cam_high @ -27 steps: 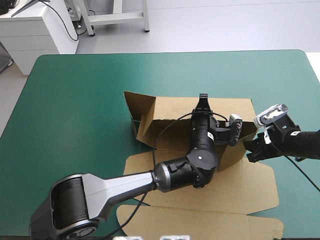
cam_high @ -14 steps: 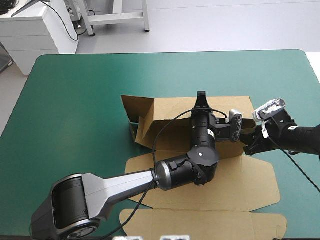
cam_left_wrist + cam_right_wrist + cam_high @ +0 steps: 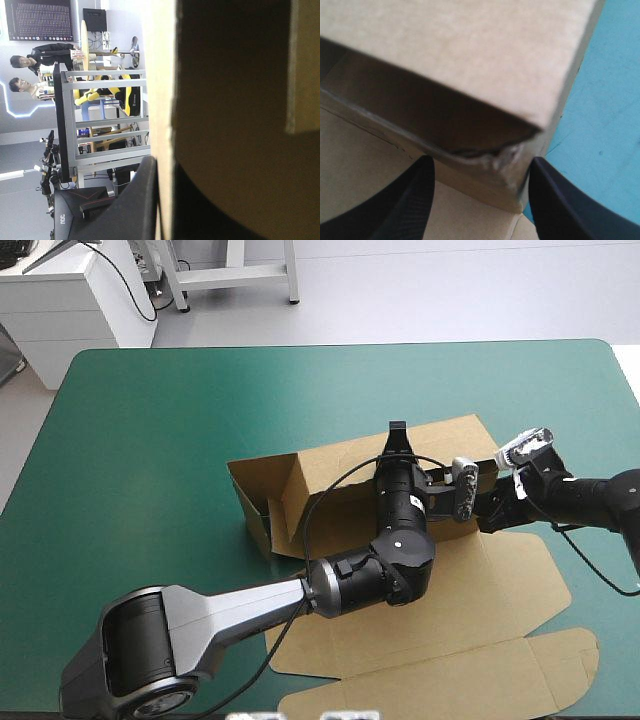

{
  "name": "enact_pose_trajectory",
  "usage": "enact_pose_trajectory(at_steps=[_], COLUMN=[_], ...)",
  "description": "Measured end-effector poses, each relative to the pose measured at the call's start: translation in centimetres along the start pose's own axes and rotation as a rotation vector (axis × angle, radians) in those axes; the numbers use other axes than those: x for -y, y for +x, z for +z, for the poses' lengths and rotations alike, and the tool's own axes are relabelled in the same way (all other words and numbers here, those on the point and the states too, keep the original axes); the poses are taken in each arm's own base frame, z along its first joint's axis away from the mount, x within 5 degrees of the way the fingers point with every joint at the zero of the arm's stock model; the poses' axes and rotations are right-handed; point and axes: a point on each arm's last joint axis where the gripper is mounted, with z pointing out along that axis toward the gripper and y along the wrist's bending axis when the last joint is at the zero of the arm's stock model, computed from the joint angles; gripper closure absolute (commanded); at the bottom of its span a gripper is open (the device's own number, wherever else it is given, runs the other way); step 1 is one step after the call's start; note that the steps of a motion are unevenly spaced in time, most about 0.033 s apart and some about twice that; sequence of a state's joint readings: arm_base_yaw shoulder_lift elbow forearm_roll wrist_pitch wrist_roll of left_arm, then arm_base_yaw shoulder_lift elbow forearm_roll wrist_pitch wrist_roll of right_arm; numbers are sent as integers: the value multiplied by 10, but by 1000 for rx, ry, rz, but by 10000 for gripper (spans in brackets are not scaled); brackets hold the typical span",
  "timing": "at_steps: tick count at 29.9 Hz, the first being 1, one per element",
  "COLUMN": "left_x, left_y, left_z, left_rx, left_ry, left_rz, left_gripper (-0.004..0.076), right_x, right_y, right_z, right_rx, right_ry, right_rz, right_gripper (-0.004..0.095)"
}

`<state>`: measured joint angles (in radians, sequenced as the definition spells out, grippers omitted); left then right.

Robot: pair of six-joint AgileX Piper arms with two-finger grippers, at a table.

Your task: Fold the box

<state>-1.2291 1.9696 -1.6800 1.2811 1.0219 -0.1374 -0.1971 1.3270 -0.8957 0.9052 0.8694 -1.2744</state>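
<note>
Table [image 3: 150, 440] with teal-green cover, filling most of the frame, far edge running across the upper part, rounded corners at upper left and upper right.

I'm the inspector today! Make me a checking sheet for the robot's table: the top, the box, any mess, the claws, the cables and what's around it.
Surface: teal-green cover, bare parts look smooth.
Job's things: brown box, walls raised, standing skewed to the table's edges; its lid lies flat toward the near edge.
Clutter: nothing seen.
Grippers: left claw shut on the box at its far top edge; right claw open, the box's right corner just ahead between its fingers, and I cannot tell if it touches.
Cables: a thin black one on each arm.
Surroundings: white cabinet and a metal frame beyond the far edge, people and shelving in the room.
</note>
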Motion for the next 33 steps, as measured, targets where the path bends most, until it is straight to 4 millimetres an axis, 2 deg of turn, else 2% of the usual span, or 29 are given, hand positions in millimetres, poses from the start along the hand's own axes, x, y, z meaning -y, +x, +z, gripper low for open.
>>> enact_pose_trajectory(at_steps=[11,14,19,29,33], left_x=[0,-1,0,0,0], left_y=[2,0,-2,-2,-3], left_z=[0,-2,-3,-3,-3], left_rx=[-17,6,19,25,27], left_ry=[4,9,15,16,16], left_rz=[64,63,65,38,31], left_gripper=[731,731,731,731,731], right_x=[9,12,13,15,15], right_y=[-8,-16,-19,-12,-11], right_z=[6,5,4,5,5], right_rx=[103,190,228,143,129], right_ry=[49,76,89,119,120], right_rz=[-48,-23,-37,-68,-68], right_gripper=[405,494,686,712,789])
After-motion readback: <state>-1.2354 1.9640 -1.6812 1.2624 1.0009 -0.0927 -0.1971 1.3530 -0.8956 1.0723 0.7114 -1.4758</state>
